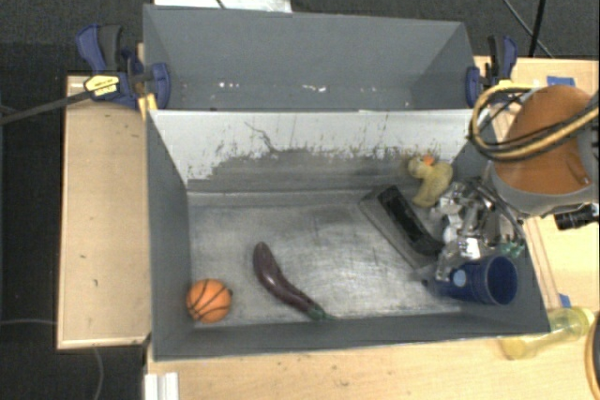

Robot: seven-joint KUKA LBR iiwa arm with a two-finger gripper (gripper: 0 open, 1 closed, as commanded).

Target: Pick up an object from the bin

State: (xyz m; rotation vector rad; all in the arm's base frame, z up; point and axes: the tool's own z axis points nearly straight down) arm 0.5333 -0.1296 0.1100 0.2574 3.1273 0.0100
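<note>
The grey bin [309, 150] is sitting open to the camera, its floor carrying five loose things that are lying well spread rather than heaped. The arm [544, 150] is reaching in over the right wall, with its orange cover and looped cables riding above the rim. The gripper [457, 250] is hanging low in the front right corner, just over the left end of a blue mug [489, 281] and touching or nearly touching it. Whether the gripper is standing apart, together or clamped on anything cannot be told, since its metal parts are blurring into the mug and the wall behind.

The mug is lying against the right wall, and its mouth seems to be facing right. A black oblong block [403, 222] is lying slantwise just left of the gripper. A dark purple eggplant [281, 281] is lying near the front wall at the middle, well apart from the gripper. A yellow duck [427, 179] is sitting by the back wall, beyond the block. An orange ball [208, 300] is resting in the front left corner.
</note>
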